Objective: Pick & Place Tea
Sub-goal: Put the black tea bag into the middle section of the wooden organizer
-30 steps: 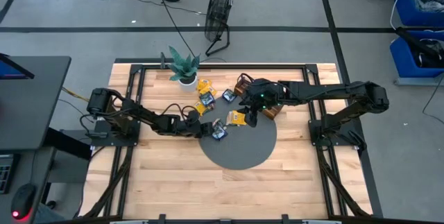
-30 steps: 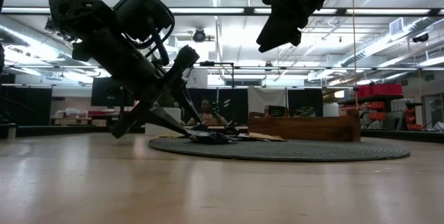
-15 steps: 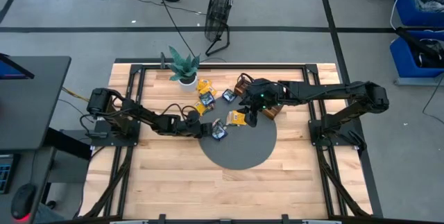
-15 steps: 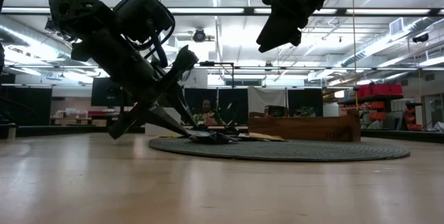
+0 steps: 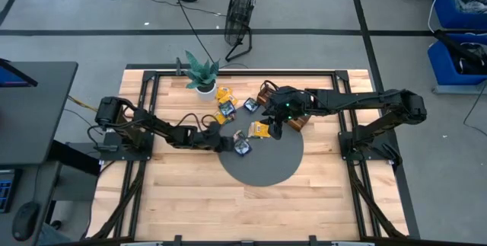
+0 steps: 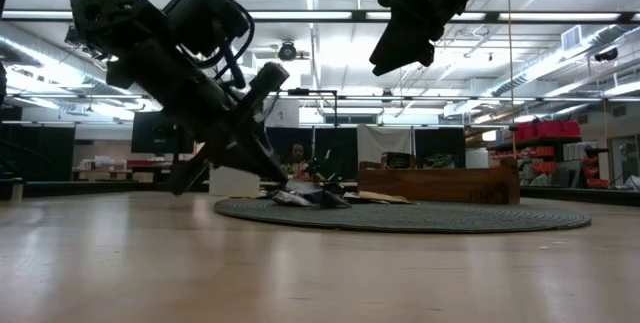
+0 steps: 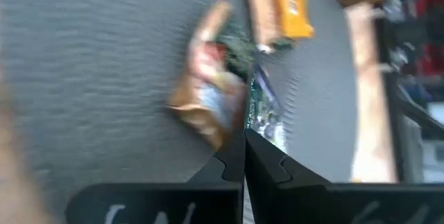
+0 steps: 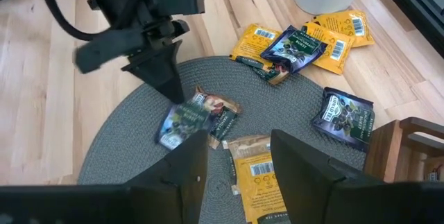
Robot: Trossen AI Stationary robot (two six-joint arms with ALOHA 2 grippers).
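Observation:
Two tea packets lie together on the round grey mat point(image 5: 262, 162): a dark blue one point(image 8: 182, 123) and a whitish-brown one point(image 8: 214, 107). My left gripper point(image 5: 230, 144) reaches in low from the table's left, shut on the dark one. A yellow packet point(image 8: 255, 175) lies flat on the mat next to them. My right gripper point(image 8: 239, 165) hangs open high above that yellow packet, touching nothing. Several more yellow and dark packets point(image 8: 305, 40) lie on the wood by the plant pot. My left gripper pinches the dark packet's edge point(image 7: 258, 128) between its two fingertips point(image 7: 234, 160). The fingers slant down at it from the table's left. The packet's far part still rests on the mat beside the whitish-brown packet point(image 7: 208, 99).
A potted green plant point(image 5: 202, 75) stands at the far left of the table. A brown wooden tray point(image 6: 440, 183) sits at the mat's far right, under my right arm. A lone dark packet point(image 8: 343, 116) lies near the tray. Bare wood lies toward the near edge.
My left gripper has shut: its fingers, spread apart a second ago over the packets, have come together on the dark packet. It has also rolled a little about its own line while staying in place.

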